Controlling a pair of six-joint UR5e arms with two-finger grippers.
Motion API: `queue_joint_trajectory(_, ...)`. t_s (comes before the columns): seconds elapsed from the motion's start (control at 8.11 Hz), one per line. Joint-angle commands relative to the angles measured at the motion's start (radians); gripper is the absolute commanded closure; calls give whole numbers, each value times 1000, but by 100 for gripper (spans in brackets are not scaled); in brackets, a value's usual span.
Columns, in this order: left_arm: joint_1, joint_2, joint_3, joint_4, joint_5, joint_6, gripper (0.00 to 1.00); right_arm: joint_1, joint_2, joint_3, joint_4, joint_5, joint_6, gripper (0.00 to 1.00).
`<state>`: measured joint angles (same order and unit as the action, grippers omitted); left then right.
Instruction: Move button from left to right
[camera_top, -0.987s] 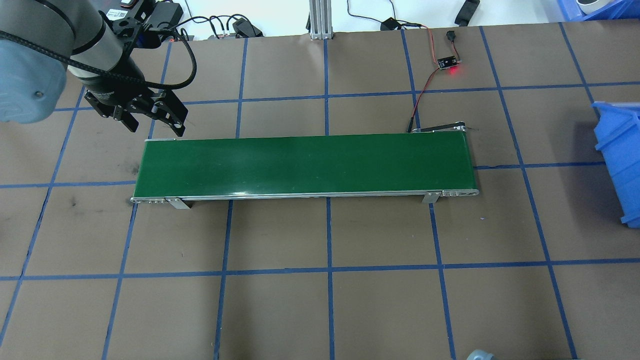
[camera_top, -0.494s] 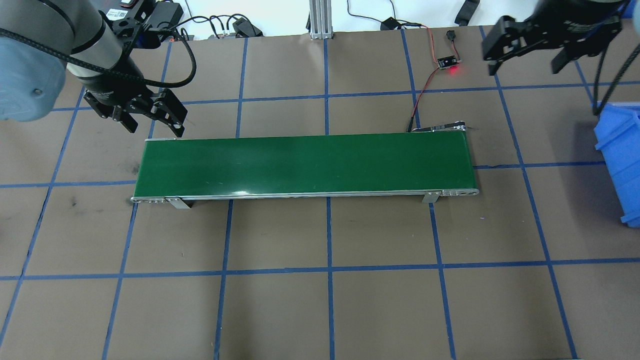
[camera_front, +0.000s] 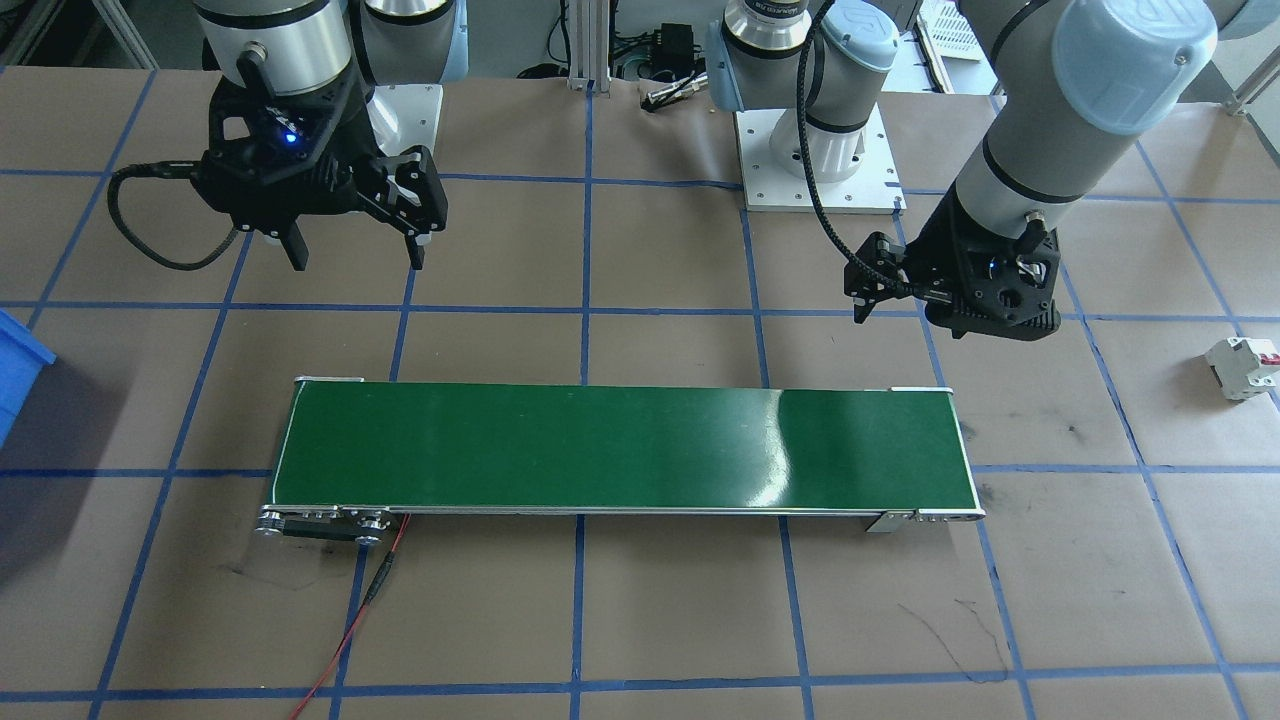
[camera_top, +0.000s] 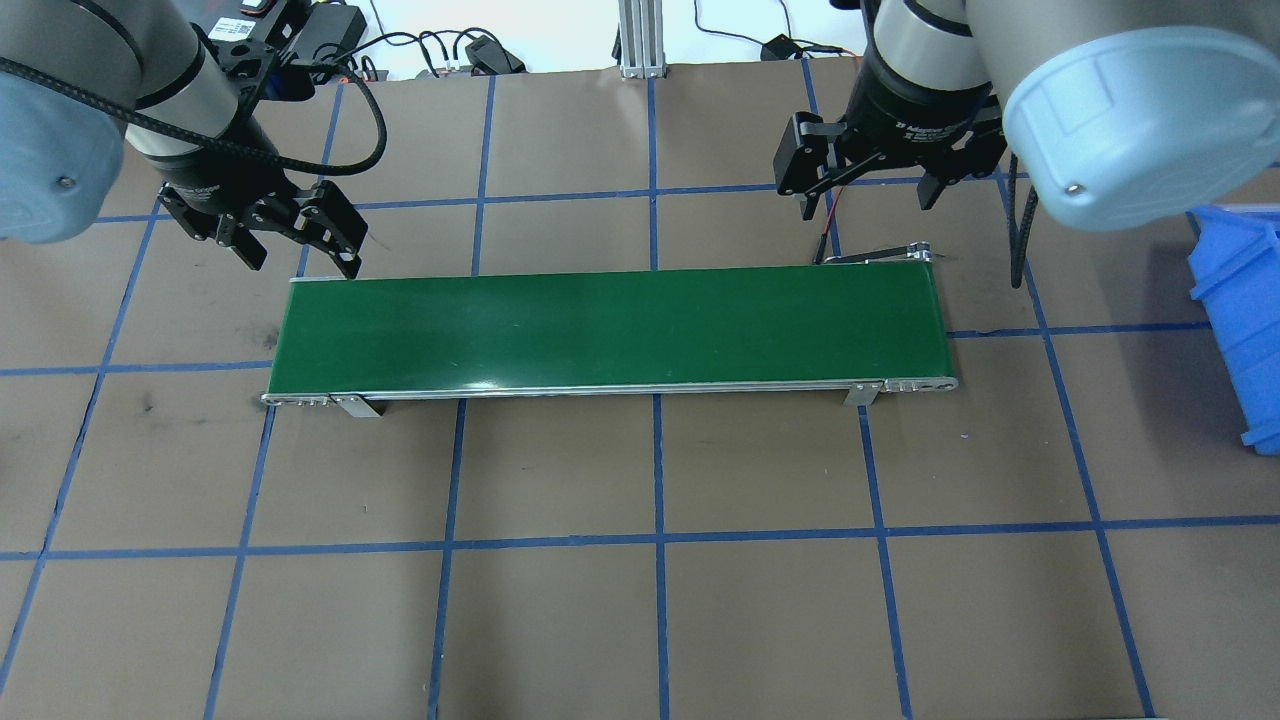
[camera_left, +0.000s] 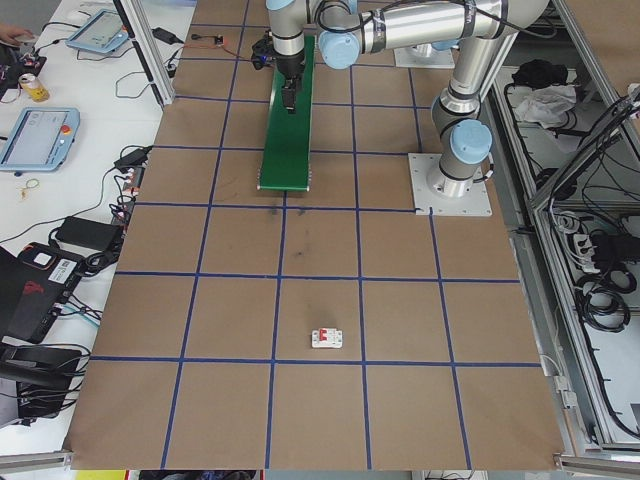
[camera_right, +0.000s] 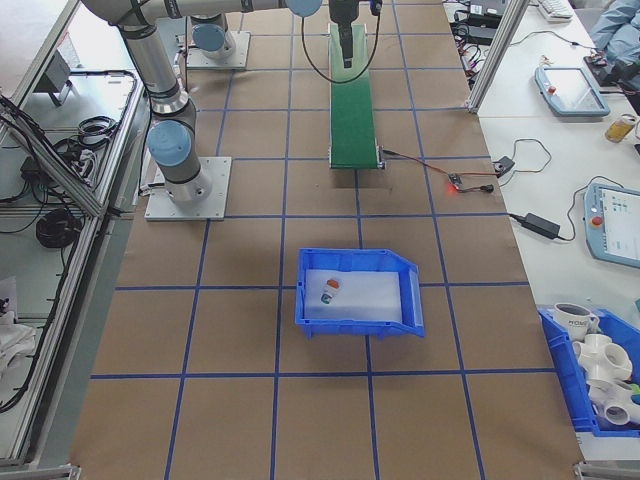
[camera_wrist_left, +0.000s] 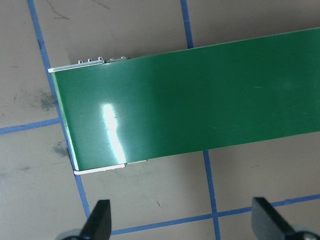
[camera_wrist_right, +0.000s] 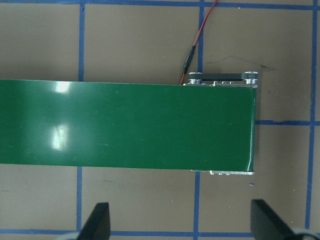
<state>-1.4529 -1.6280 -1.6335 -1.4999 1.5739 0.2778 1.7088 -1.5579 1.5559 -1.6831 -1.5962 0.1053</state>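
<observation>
No legible writing; button (camera_right: 329, 292) inside blue bin (camera_right: 357, 322).

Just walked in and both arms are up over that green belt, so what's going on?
Nothing is held right now. The left gripper and right gripper hang with open jaws by opposite ends of the bare conveyor belt. The button lies in the blue bin on the robot's right. A white breaker sits on the table, far left.

No readable text anywhere tbh. White print on right gripper (camera_top: 862, 200) body is too blurry to make out.
</observation>
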Motion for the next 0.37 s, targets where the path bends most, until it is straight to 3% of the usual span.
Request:
queue_joint_trajectory(0.0,0,0,0,0,9,0,0,15,19,1,-10,7,4,0)
queue_joint_trajectory(0.25,0,2,0,1,9,0,0,15,27,1,-32,7,2,0)
